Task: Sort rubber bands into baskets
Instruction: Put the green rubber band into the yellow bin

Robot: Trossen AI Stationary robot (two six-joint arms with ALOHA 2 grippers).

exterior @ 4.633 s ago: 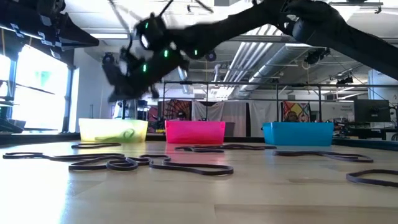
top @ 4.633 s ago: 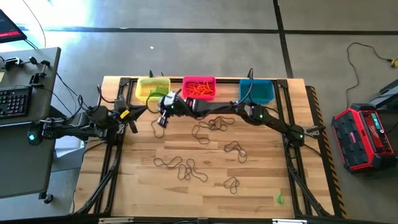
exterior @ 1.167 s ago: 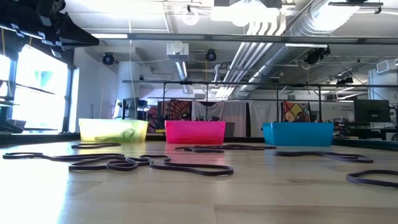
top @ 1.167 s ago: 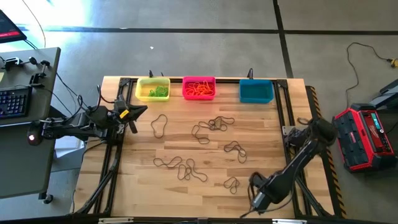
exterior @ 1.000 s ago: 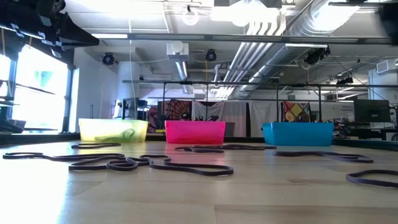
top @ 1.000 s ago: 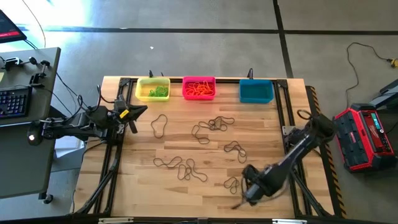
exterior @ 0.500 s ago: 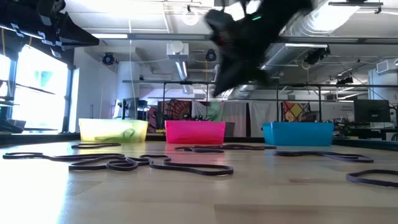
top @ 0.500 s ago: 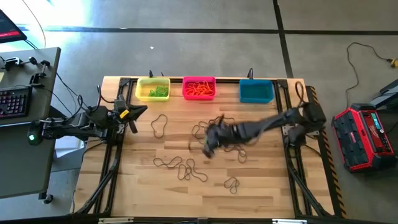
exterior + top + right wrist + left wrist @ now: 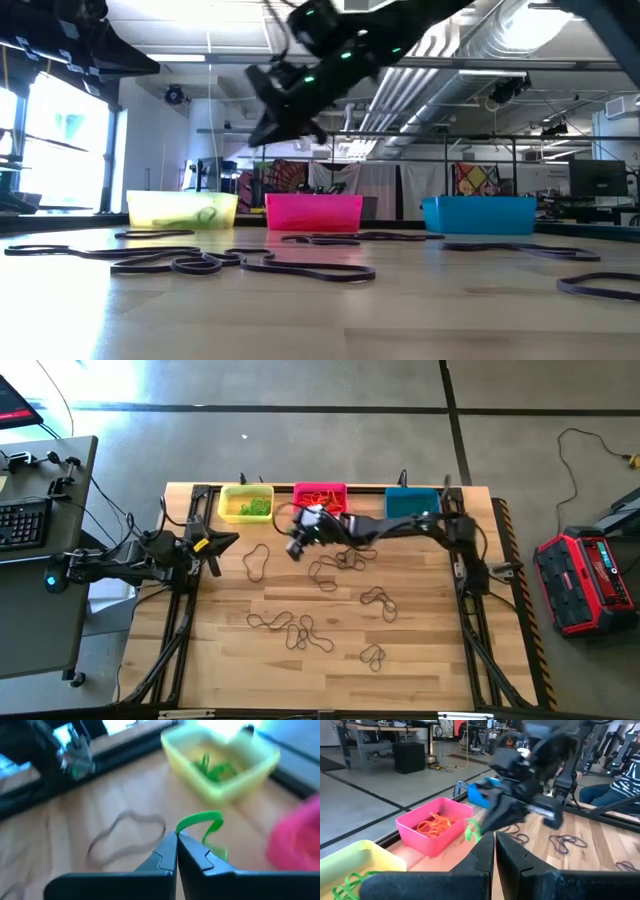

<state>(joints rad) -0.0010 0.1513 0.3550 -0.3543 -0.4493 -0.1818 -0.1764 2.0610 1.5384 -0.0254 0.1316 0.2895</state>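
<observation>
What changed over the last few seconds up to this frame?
The right end effector went to the table's near right corner, took the green rubber band and carried it back toward the yellow basket. The left end effector, the baskets and the dark bands stayed put.

The high view looks straight down on the whole table (image 9: 330,610). The low view looks level across it. Each wrist view looks forward past its own fingers. All four views share the yellow basket (image 9: 246,504).
</observation>
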